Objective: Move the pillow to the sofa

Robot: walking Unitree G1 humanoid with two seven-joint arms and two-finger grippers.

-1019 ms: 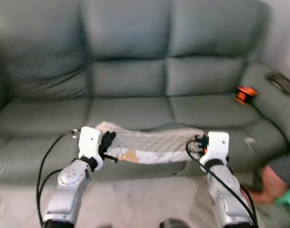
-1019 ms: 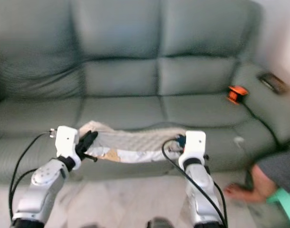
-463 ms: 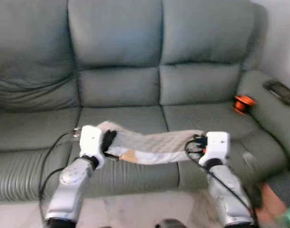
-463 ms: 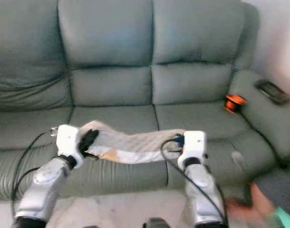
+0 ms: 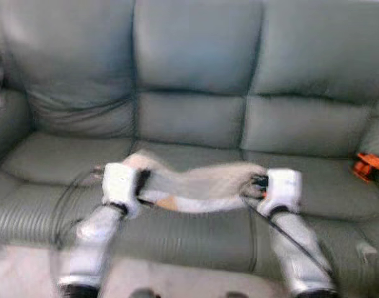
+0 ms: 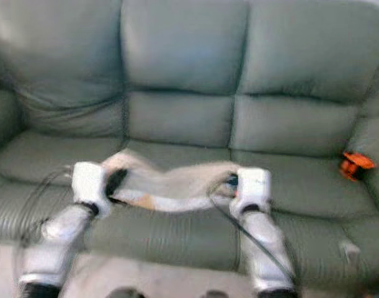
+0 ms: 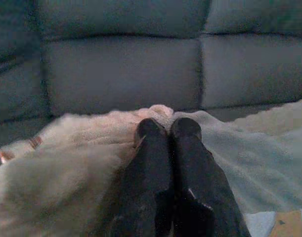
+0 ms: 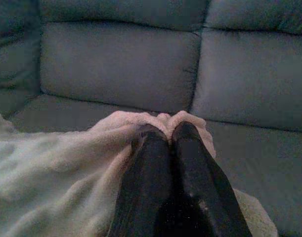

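A limp cream and pale grey pillow (image 5: 198, 186) hangs stretched between my two grippers, in front of the grey-green sofa (image 5: 195, 68). My left gripper (image 5: 141, 183) is shut on the pillow's left end, fabric bunched around its black fingers (image 7: 153, 148). The pillow's right end is pinched by my right gripper (image 5: 256, 184), also shut, with cloth folded over its fingertips (image 8: 163, 136). The pillow sags above the sofa's middle seat cushion (image 5: 195, 155). Both head views are blurred.
An orange reel (image 5: 368, 166) lies on the right seat cushion beside the sofa's right arm. Pale floor (image 5: 28, 273) shows at the lower left, before the sofa's front edge. The left sofa arm (image 5: 3, 118) rises at the far left.
The whole view has shifted: the sofa now fills the picture and the orange reel sits further right. The grippers still hold the pillow as before. The person at the lower right is out of frame.
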